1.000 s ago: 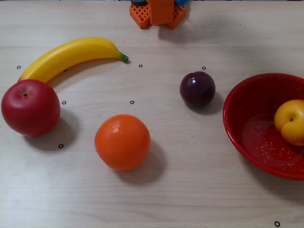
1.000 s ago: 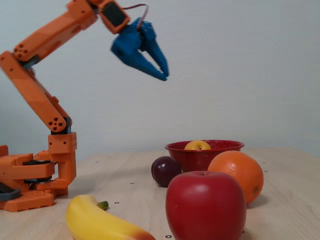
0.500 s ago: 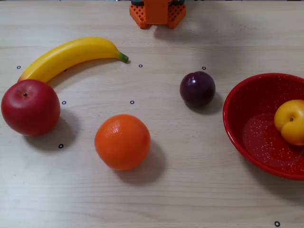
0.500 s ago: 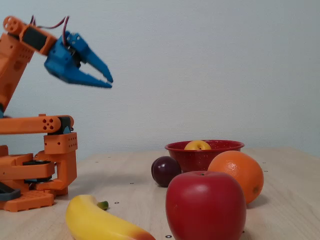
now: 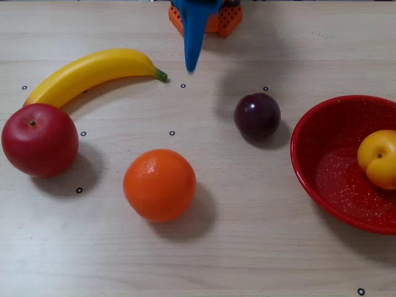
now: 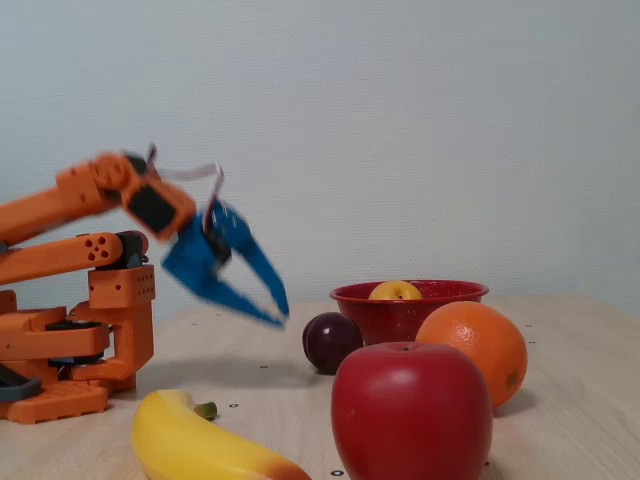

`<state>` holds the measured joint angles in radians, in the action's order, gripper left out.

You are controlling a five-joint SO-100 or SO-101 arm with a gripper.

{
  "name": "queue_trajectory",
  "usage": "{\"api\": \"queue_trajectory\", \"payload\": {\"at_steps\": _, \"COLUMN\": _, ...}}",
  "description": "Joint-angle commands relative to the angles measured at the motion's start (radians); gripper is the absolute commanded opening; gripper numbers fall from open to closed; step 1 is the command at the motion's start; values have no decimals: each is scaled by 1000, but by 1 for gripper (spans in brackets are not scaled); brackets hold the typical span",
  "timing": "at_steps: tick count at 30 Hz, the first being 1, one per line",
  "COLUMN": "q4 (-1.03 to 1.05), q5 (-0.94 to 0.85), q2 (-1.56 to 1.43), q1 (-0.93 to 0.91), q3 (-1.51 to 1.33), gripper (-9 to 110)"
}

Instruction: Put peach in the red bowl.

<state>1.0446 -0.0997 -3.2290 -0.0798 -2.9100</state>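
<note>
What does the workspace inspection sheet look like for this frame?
Surface: light wood table with small black ring marks.
Job's things: peach lies inside the red bowl, at the right edge of the top-down fixed view.
Clutter: banana, apple, orange and plum, all on the table outside the bowl.
Grippers: blue pincer empty, jaws shut, motion-blurred, low above the table near the arm's base.
Cables: thin wires at the wrist.
Surroundings: plain pale wall; nothing else seen.

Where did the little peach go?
In both fixed views, the peach sits inside the red bowl, right of the plum.
</note>
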Motion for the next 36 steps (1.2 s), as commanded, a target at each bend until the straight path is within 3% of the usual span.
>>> {"api": "queue_trajectory", "payload": {"at_steps": 1, "q4": -84, "q5": 26, "q2": -37, "q1": 15, "q3": -41, "gripper": 0}}
{"api": "queue_trajectory", "payload": {"at_steps": 12, "q4": -170, "q5": 75, "q2": -98, "q1": 38, "q3": -272, "gripper": 0}}
{"api": "queue_trajectory", "payload": {"at_steps": 36, "q4": -173, "q5": 29, "q2": -101, "q1": 95, "q3": -272, "gripper": 0}}
